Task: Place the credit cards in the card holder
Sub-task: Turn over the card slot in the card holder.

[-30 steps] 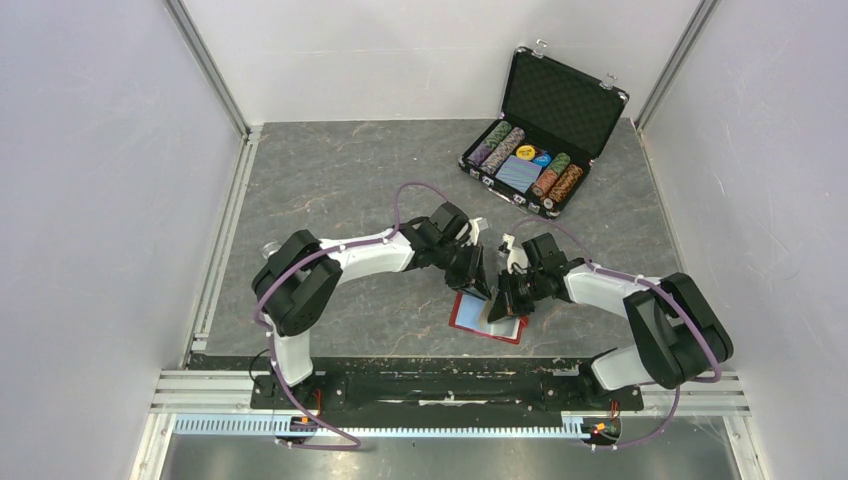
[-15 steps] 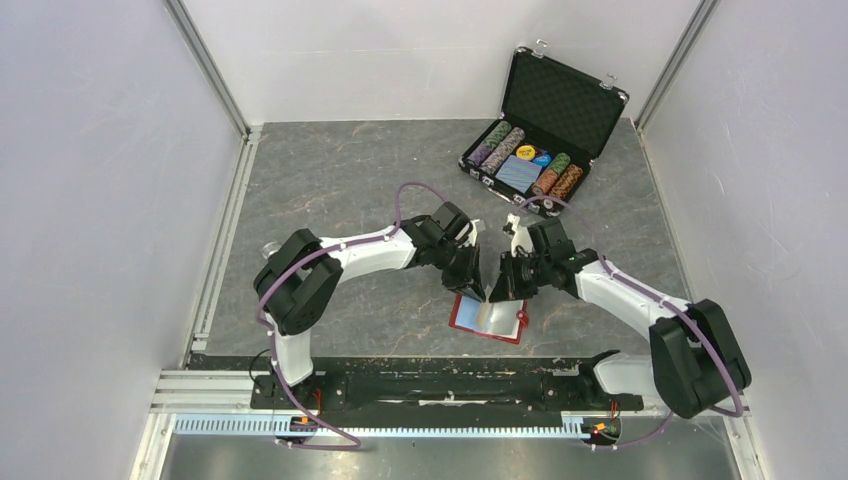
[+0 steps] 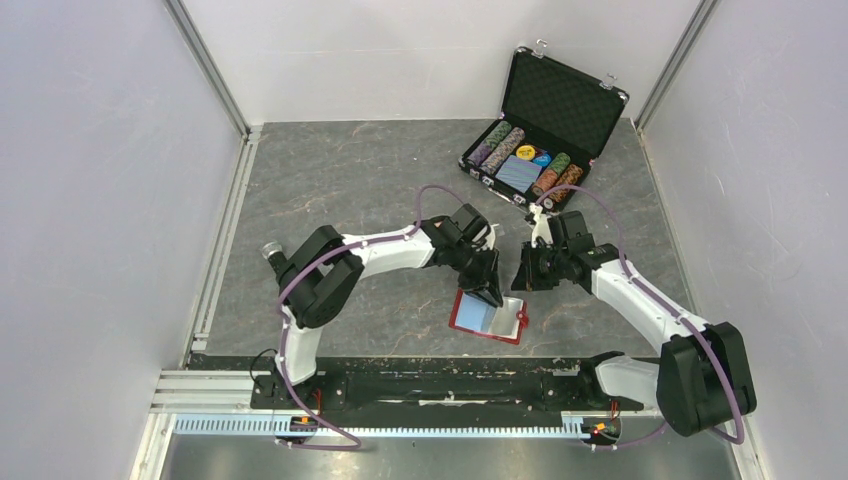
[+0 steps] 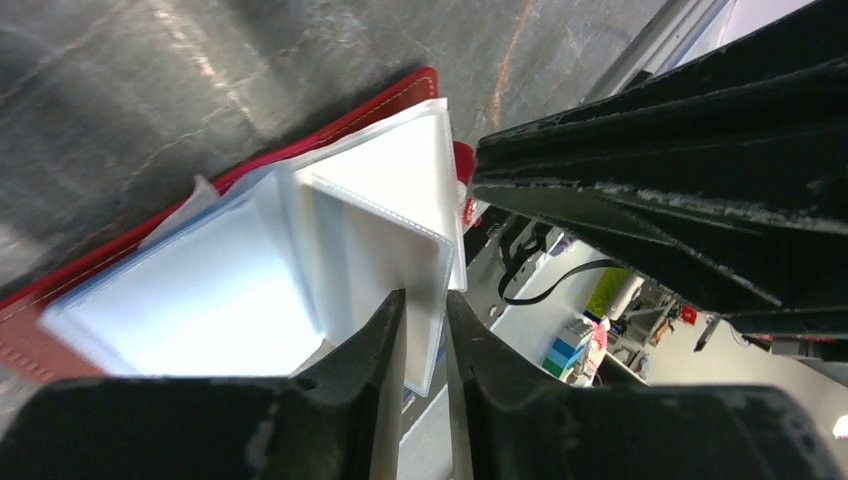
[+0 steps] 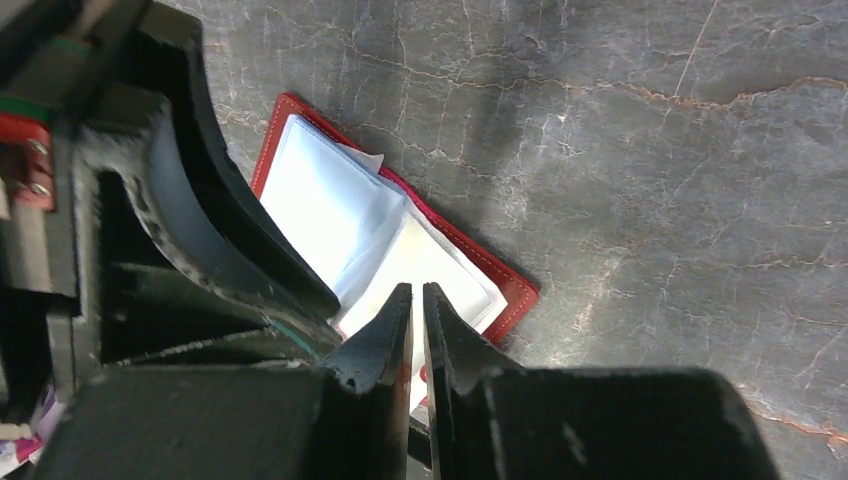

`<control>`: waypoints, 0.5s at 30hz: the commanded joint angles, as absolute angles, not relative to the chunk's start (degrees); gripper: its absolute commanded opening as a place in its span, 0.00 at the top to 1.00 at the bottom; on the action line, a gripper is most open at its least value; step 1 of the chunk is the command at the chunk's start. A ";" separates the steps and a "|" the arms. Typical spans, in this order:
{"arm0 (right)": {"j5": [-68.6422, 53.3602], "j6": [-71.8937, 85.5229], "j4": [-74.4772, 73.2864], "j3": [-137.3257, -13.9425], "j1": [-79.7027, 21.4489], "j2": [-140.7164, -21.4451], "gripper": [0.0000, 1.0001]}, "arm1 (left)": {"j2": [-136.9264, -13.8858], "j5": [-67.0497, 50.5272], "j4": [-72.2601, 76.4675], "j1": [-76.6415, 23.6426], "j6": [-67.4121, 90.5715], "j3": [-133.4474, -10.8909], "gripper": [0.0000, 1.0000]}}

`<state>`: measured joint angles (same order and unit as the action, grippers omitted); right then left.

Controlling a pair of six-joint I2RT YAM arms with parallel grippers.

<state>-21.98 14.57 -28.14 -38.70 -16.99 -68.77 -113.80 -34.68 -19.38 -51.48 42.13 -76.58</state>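
The card holder point(image 3: 483, 320) lies open on the surface point(image 3: 340, 180) just in front of the arm bases, red cover down and pale lining up, on the same spot as a second ago. The arms around it have changed. The right end effector point(image 3: 522, 280), which a second ago hung over the holder's right half, close against the other arm, has drawn back up and to the right. It now sits clear of the holder, between it and the open chip case point(image 3: 565, 100) at the far right corner, and its elbow has swung out toward the right wall. Its fingers are pressed almost together, with only a thin slit between them and nothing in that slit. The left end effector point(image 3: 492, 296) has moved a little to the right and slightly back and now stands over the holder's far edge, with its arm stretched straighter than before. From its wrist view a clear sleeve leaf point(image 4: 385, 200) stands lifted from the lining, and the leaf's edge runs into the narrow gap between the two fingers. They merely flank that edge and do not clamp it. With the right arm gone, the pale pages show uncovered from above. The chip case has not moved.
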 commanded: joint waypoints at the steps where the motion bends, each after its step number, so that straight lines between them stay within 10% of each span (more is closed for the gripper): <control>1: -21.54 12.71 -28.92 -41.31 -16.41 -68.07 0.90 | -115.47 -40.14 -16.05 -52.94 44.58 -79.55 0.71; 15: -25.84 10.93 -28.30 -40.88 -16.35 -70.09 0.88 | -109.72 -37.76 -8.97 -51.80 44.85 -74.88 0.57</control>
